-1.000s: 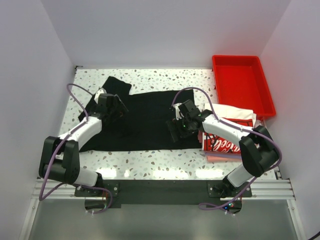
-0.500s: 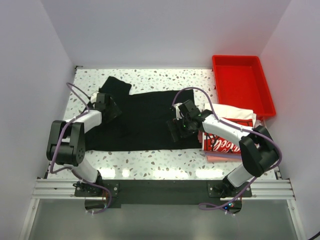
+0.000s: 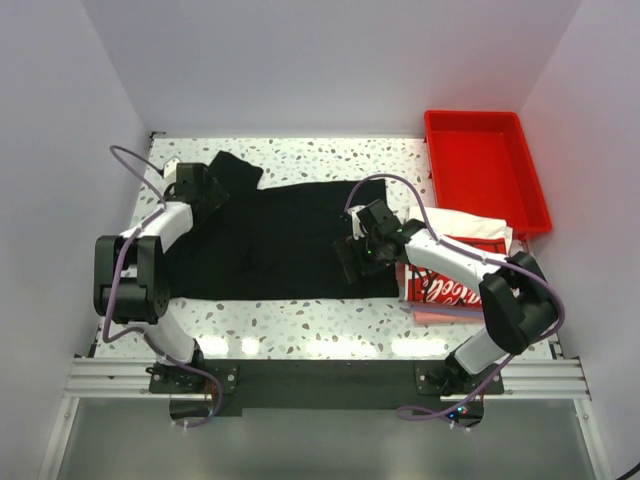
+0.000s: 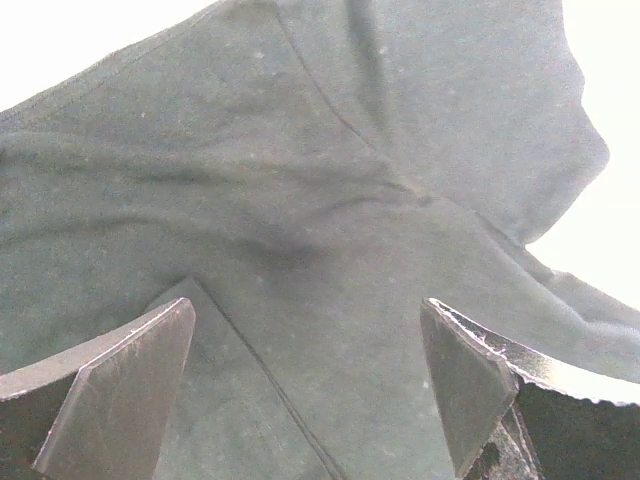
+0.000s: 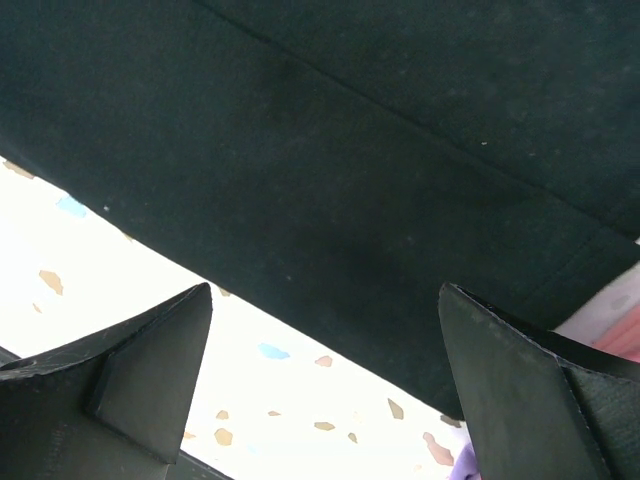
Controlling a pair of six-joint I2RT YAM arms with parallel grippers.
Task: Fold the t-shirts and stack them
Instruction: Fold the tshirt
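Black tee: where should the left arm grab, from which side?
Probably pinch the far-left sleeve from above, at its outer hem. The black t-shirt lies flat, so only edges offer a grip; that sleeve juts past the body, near the open left gripper.

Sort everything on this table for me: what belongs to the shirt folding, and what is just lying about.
Belongs to the job:
- black t-shirt, spread flat across the middle
- white t-shirt with red print, on the pile at the right
- pinkish t-shirt, at the bottom of that pile

Just lying about:
- red tray, at the far right corner
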